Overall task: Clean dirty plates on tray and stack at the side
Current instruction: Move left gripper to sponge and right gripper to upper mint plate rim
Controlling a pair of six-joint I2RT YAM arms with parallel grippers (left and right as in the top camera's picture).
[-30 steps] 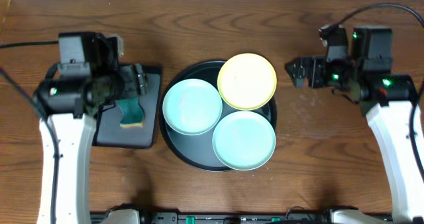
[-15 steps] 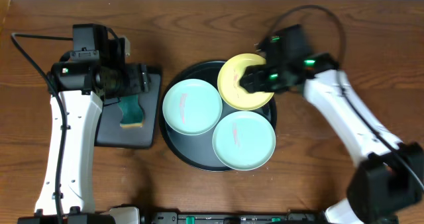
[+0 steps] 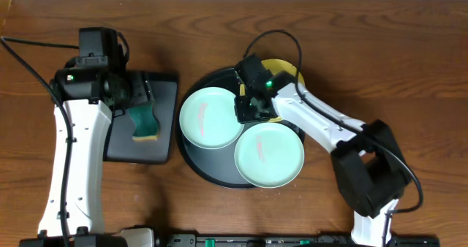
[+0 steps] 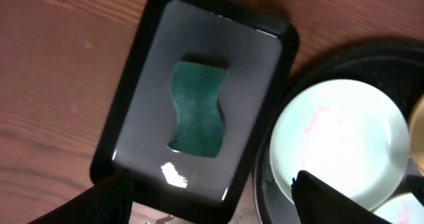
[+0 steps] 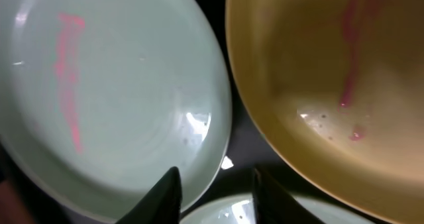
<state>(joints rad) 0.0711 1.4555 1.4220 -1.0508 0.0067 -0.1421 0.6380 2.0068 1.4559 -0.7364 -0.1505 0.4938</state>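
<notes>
Fingers of the right gripper (image 5: pixel 215 194) were seen parted, with nothing held between them, low over the dark gap where the left mint plate (image 5: pixel 99 98) and the yellow plate (image 5: pixel 331 71) nearly met. In the overhead view the yellow plate was largely hidden beneath the right arm. The left gripper (image 4: pixel 218 201) was likewise spread wide and empty, poised above the far end of the small rectangular tray (image 4: pixel 142 98), in which the green sponge (image 4: pixel 199 108) lay untouched. All three plates, the lower mint plate (image 3: pixel 269 153) included, were found resting on the round black tray (image 3: pixel 191 159). Pink smears were visible on every plate. No plate had been set on the table (image 3: pixel 409 28) beside the tray. The task was therefore judged barely begun: three plates remained to be wiped and stacked
</notes>
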